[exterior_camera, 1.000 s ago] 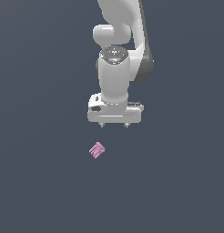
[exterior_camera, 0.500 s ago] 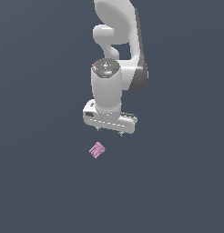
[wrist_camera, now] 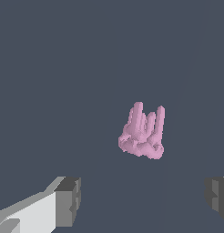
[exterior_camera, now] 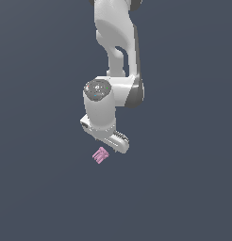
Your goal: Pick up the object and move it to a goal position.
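The object (exterior_camera: 100, 155) is a tiny pink-mauve blocky piece with stubby parallel prongs, lying on the dark floor. In the wrist view the object (wrist_camera: 142, 132) shows with its prongs pointing away from the fingers. My white gripper (exterior_camera: 114, 147) hovers just above and slightly to the exterior view's right of it, tilted. The gripper (wrist_camera: 143, 200) is open: two grey fingertips (wrist_camera: 68, 201) stand wide apart with nothing between them, and the object lies ahead of the gap, not inside it.
A plain dark grey-blue floor (exterior_camera: 42, 188) surrounds the object. The white arm (exterior_camera: 115, 56) rises above the gripper. Nothing else shows.
The gripper has come down and shifted to the exterior view's left toward the object, and it has turned at an angle. The object has stayed in place.
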Action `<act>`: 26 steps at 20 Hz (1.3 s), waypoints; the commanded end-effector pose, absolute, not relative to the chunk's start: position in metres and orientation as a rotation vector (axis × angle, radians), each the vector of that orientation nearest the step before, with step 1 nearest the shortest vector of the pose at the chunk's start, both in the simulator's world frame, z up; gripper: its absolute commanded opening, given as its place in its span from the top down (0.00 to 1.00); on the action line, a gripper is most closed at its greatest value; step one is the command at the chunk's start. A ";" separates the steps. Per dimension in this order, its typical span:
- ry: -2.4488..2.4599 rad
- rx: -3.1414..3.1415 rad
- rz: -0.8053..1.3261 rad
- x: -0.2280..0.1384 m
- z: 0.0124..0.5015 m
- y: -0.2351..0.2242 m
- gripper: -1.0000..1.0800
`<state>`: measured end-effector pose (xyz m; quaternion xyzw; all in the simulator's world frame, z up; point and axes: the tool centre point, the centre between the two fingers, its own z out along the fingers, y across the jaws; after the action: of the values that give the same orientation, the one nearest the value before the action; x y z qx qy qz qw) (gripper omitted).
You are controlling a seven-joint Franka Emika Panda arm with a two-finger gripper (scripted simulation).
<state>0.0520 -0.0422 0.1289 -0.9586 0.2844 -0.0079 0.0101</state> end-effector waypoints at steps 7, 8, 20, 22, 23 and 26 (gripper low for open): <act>1.211 -2.890 -0.006 0.061 0.101 -0.065 0.04; 1.237 -2.881 -0.005 0.061 0.099 -0.067 0.04; 1.349 -2.837 0.000 0.064 0.088 -0.075 0.04; 1.349 -2.837 0.000 0.064 0.085 -0.075 0.04; 1.349 -2.837 0.000 0.064 0.083 -0.075 0.04; 1.351 -2.836 0.000 0.063 0.070 -0.075 0.04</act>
<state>0.0639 -0.0751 0.0769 -0.9029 0.4299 -0.0006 0.0003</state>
